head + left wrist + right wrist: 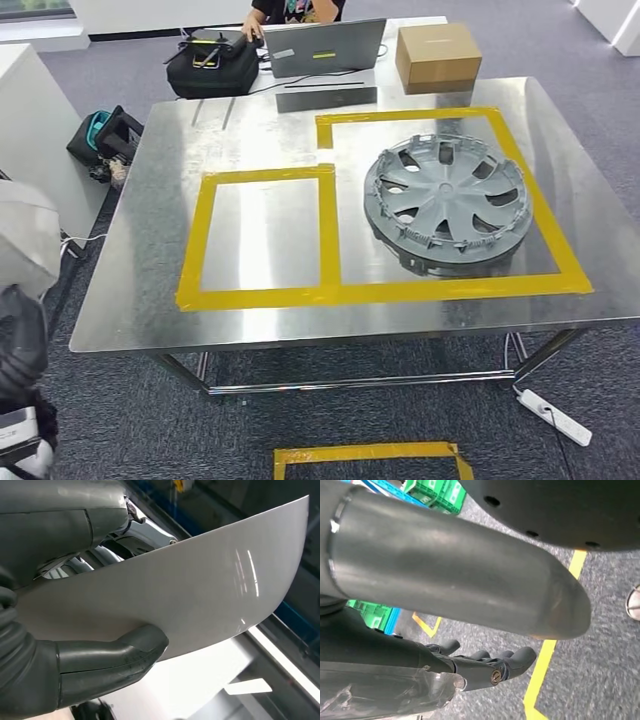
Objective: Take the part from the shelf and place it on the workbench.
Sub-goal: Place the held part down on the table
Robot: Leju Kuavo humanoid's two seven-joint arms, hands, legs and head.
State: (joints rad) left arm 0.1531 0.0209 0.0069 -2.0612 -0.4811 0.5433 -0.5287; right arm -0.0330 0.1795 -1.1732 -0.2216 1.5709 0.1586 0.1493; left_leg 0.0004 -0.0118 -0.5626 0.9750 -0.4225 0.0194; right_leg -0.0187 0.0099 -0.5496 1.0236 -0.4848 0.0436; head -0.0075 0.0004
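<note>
Left wrist view: left hand [75, 630] grips a white curved part [211, 590] (right hand [486, 665] open, holding nothing).

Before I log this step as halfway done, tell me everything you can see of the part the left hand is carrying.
The part is a smooth, glossy, pale grey-white panel, looking like painted plastic or sheet metal, gently curved with a rounded lower edge and a tapering far corner. Light streaks reflect on its face. The left hand grips it by one end, thumb under the edge and fingers behind. It hangs in the air, touching nothing else visible. Its far side is hidden.
</note>
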